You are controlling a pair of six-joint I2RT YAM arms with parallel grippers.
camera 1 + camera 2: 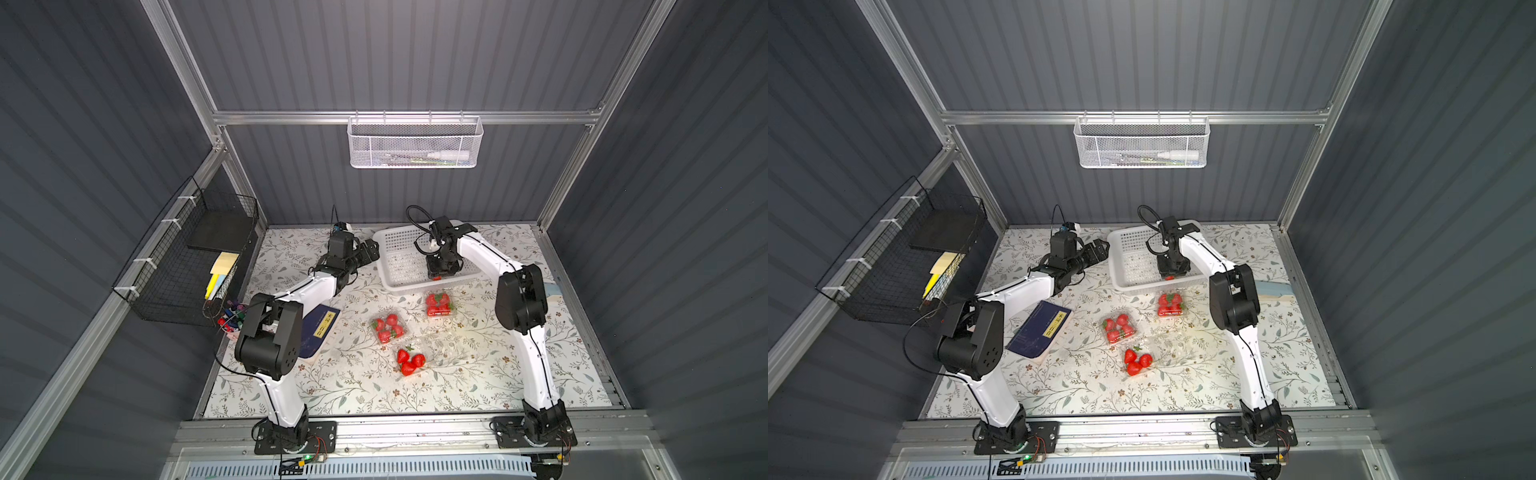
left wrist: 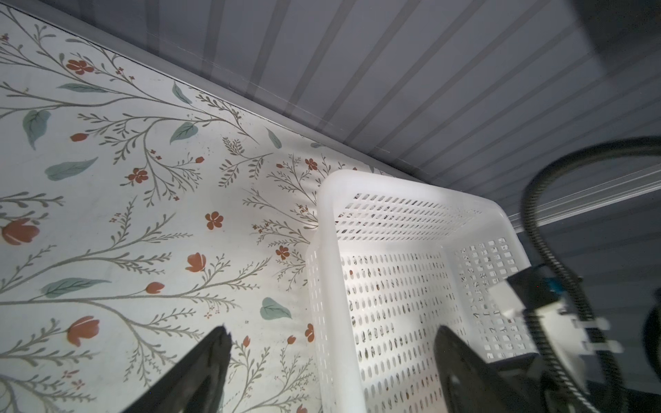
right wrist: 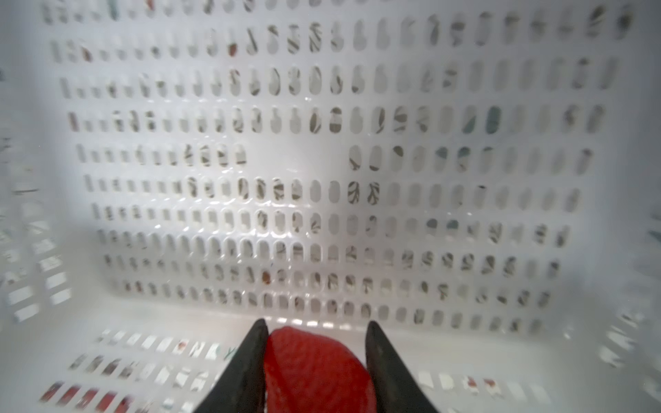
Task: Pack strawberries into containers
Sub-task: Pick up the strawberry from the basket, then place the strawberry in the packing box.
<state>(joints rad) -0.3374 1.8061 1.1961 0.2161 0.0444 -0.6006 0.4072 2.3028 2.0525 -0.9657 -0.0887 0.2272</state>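
The right gripper (image 3: 316, 323) reaches down into the white basket (image 1: 399, 286), close to its front wall. Its two black fingers (image 3: 250, 357) press against either side of a red strawberry (image 3: 318, 368), which sits low in the basket between them; whether it is off the basket floor cannot be told. The left gripper (image 2: 332, 332) hangs wide open and holds nothing, just beside the basket's edge on the left arm's side, above the flowered table (image 1: 478, 374). In front of the basket, three clear containers (image 1: 389, 328) stand on the table. The two nearer the basket hold about four strawberries (image 1: 438, 305) each, and the nearest container (image 1: 411, 361) holds three
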